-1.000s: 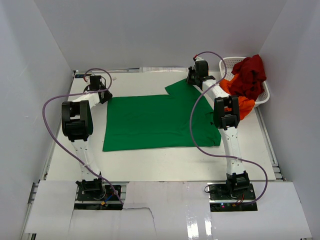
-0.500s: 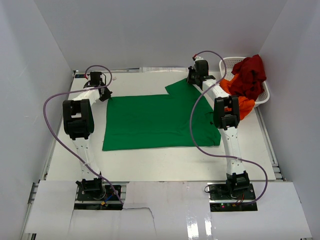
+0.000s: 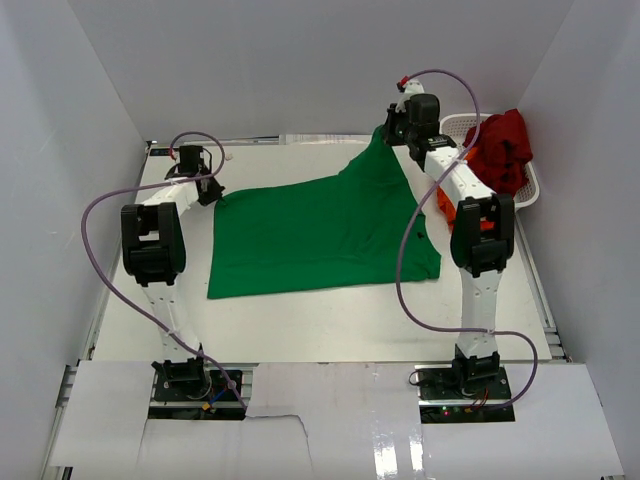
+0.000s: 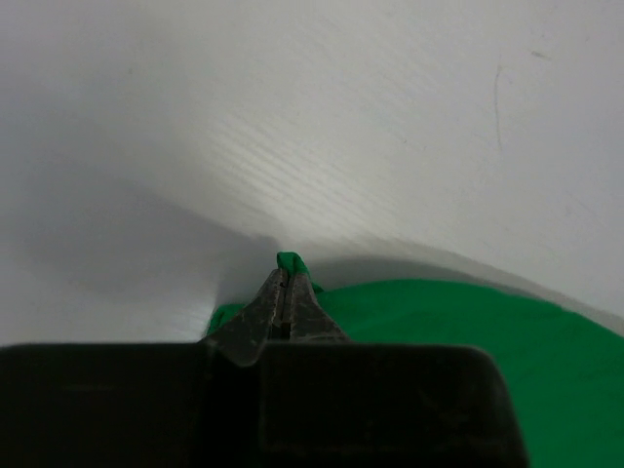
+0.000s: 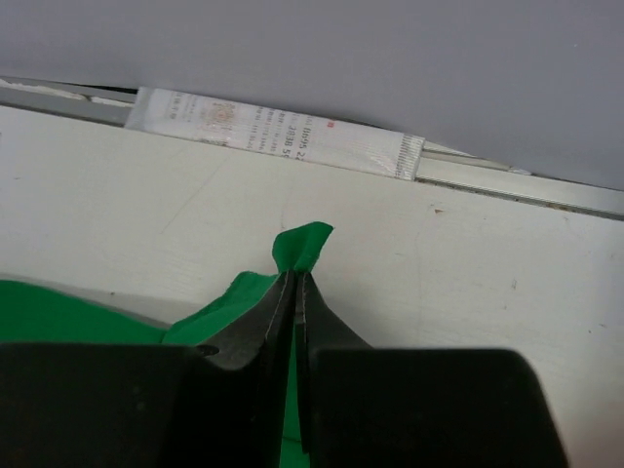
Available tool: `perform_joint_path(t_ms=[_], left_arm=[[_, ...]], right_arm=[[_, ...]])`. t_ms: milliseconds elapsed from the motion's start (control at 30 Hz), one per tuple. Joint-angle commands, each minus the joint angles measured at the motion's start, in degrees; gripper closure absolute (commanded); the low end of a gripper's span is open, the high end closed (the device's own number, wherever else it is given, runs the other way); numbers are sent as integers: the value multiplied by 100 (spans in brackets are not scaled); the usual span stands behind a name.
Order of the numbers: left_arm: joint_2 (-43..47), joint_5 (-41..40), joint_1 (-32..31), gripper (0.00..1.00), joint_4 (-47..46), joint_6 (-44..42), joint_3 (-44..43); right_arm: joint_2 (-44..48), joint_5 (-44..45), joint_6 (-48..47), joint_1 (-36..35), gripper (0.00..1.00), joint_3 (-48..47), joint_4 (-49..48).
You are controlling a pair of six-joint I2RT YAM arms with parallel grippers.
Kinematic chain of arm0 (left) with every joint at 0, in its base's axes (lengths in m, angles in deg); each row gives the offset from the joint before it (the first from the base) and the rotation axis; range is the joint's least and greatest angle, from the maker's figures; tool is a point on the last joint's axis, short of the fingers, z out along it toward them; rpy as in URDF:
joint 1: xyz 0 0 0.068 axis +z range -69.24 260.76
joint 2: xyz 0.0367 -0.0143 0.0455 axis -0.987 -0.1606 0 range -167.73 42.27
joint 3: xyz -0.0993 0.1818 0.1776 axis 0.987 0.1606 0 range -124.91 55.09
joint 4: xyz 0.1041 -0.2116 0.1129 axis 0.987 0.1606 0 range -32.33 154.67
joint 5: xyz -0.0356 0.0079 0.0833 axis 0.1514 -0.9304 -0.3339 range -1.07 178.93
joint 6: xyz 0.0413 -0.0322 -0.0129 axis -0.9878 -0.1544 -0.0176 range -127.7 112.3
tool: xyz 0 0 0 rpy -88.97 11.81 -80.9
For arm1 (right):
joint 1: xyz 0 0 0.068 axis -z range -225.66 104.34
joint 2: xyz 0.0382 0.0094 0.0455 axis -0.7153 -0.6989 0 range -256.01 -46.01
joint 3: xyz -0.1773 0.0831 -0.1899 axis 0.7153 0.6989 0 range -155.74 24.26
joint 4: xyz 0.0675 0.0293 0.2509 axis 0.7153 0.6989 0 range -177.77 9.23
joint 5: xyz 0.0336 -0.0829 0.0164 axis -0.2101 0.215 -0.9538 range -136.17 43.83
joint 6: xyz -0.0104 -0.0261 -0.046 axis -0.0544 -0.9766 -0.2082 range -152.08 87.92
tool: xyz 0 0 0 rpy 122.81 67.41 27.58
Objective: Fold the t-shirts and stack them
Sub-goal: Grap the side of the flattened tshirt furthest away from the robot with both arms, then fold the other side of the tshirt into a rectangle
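Left fingers (image 4: 277, 304) clamped on green shirt (image 3: 310, 235), far-left corner, low on counter (image 3: 300, 322). Right fingers (image 5: 284, 298) clamped on far-right corner, held above counter; cloth tented up to them.

white label strip (image 5: 278, 132), print too blurred to read

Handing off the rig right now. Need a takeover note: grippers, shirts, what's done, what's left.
Left gripper: shut on the green shirt's far-left corner, low at the table.
Right gripper: shut on its far-right corner, held raised, so the cloth tents up.
Dark red shirt: heaped in the basket. Orange shirt: beside it, mostly hidden behind the right arm.
Done: green shirt spread out; no fold completed, no stack.
Left: fold green, then the other two, then stack all three.
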Motion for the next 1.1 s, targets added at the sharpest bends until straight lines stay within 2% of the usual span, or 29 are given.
perform_joint_path(t_ms=[0, 233, 433, 1067], left_arm=[[821, -136, -24, 100, -36, 26, 364], [1815, -312, -24, 100, -106, 26, 1244], [2641, -523, -24, 100, -19, -26, 1806], [3521, -664, -24, 100, 667, 395, 2879]], right_arm=[[750, -169, -192, -6, 92, 1055, -572], [2097, -160, -298, -129, 92, 2902, -871], [3081, -81, -228, -173, 92, 4116, -1109], [5340, 261, -157, -498, 92, 5893, -354]])
